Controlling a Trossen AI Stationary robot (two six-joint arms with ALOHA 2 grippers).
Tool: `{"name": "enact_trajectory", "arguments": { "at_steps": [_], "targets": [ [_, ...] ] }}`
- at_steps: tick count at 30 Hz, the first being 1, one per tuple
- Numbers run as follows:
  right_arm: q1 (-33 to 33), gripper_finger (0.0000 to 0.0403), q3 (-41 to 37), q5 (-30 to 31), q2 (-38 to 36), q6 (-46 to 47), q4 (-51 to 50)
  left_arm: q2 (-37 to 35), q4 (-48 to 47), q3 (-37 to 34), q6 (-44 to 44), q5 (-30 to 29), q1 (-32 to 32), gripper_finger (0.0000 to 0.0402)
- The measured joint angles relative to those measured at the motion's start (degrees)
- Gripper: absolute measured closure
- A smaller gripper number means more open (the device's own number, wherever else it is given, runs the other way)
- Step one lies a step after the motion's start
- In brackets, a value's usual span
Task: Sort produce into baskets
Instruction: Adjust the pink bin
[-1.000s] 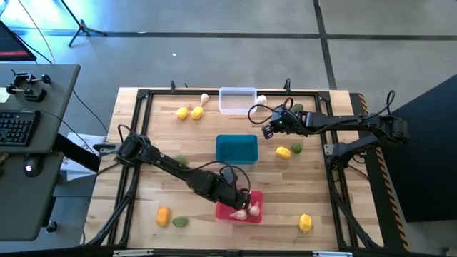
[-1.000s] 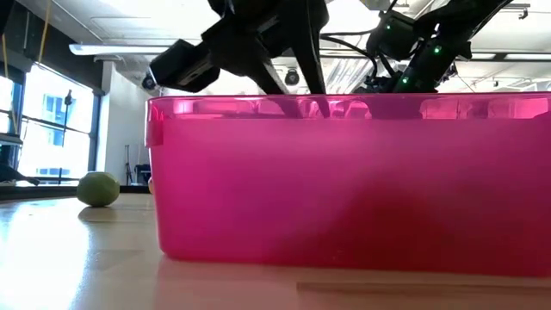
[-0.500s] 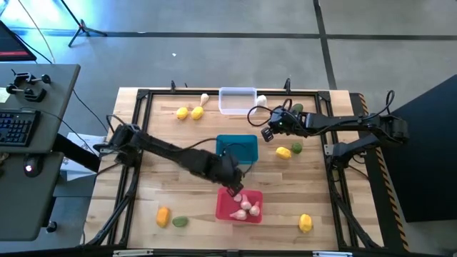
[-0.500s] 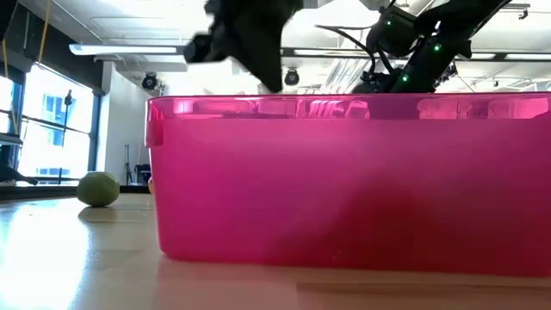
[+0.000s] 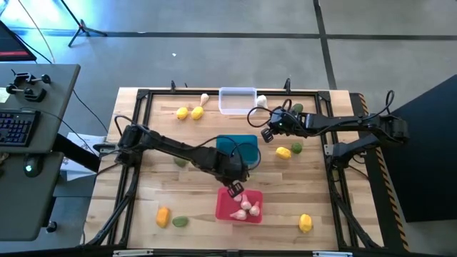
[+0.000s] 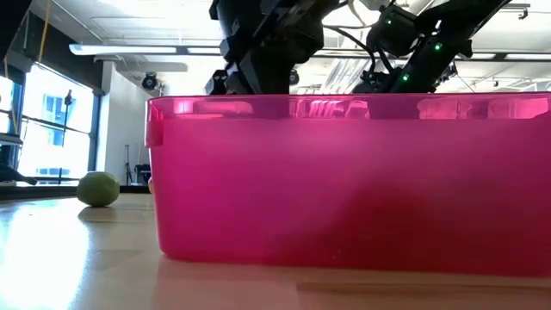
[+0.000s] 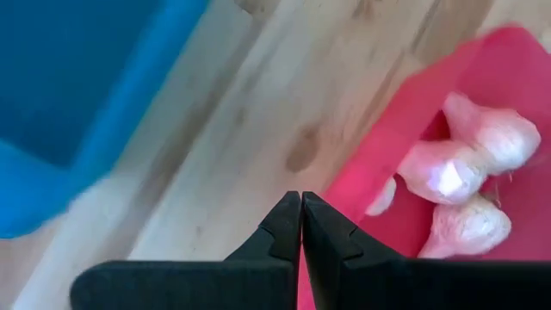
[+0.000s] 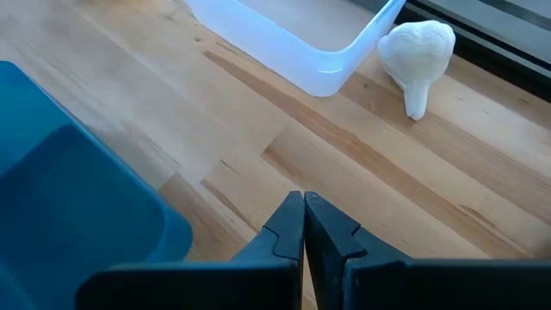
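Overhead, surface (image 5: 143, 193): wooden, carrying three baskets.
Red basket (image 5: 251, 211): near front edge, held garlic bulbs (image 7: 469, 164).
Left hand (image 5: 233, 188): closed, empty, above its back rim.
Right hand (image 5: 265, 133): closed, empty, near clear basket (image 5: 238, 100).

Probably a robotics lab: concrete floor (image 5: 214, 64), a side desk with keyboard (image 5: 16, 127), ceiling strip lights (image 6: 129, 49).
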Motion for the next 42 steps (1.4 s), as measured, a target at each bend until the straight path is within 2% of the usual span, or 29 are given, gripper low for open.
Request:
{"name": "enact_trajectory", "arguments": {
  "at_steps": [5,8,15,23,25,29,32,36,40,42],
  "targets": [
    [0.0,0.0403,0.0,0.0,0.0,-0.1,0.2,0.0,0.4,-4.6,-3.6,3.2,-0.8,0.0401],
    [0.0,0.0403,0.0,0.0,0.0,-0.1,0.4,0.0,3.9,-6.4,-4.7,4.4,-1.5,0.0401],
    [0.0,0.0403,0.0,0.0,0.0,-0.1,0.4,-0.2,3.7,-6.6,-5.8,4.9,-2.5,0.0401],
    [0.0,0.0403,0.0,0.0,0.0,-1.4,0.4,-7.8,-1.6,-6.7,-4.1,2.2,-0.1,0.0401],
    [0.0,0.0403,0.0,-0.5,0.0,-1.6,0.4,-9.7,1.5,-6.6,-0.8,4.6,0.3,0.0401],
    [0.0,0.0403,0.0,-1.0,0.0,-1.7,0.3,-11.6,6.0,-6.6,5.4,15.3,-2.0,0.0401],
    [0.0,0.0403,0.0,-1.1,0.0,-2.8,0.3,-11.5,7.3,-6.6,5.6,18.7,-4.3,0.0401],
    [0.0,0.0403,0.0,-1.1,0.0,-3.1,0.3,-9.6,7.9,-7.3,3.1,17.4,-5.9,0.0401],
    [-0.1,0.0403,0.0,-1.1,0.0,-3.2,0.4,-9.8,8.6,-8.4,0.9,11.7,-5.9,0.0401],
    [-0.1,0.0403,0.0,-1.1,0.0,-3.7,0.4,-9.9,8.1,-9.0,0.8,11.1,-5.8,0.0401]
  ]
}}
